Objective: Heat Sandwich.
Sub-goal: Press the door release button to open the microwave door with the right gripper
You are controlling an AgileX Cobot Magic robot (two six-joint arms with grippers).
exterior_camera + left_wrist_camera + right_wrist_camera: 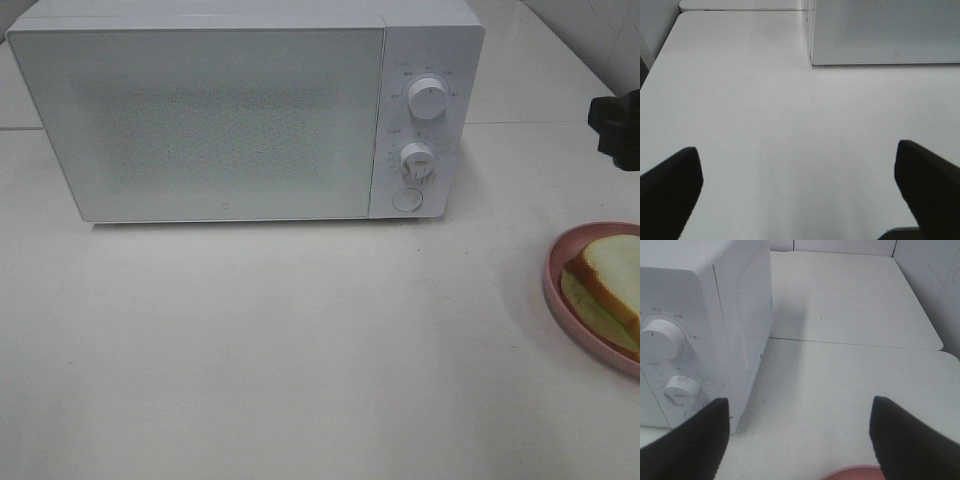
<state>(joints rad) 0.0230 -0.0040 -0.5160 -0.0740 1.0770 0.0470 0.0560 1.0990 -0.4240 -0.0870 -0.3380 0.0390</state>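
two released, empty hands: left hand (796,167) over the table (740,100), right hand (800,412) near the pink plate (553,278) holding the sandwich (610,280), beside the shut microwave (220,120); skewed slices may slide apart under a shallow pinch

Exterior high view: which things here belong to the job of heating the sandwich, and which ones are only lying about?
Belong to the job:
- sandwich
- pink plate that it lies on
- white microwave, its door shut

Only there:
- white table
- tiled wall at the back right
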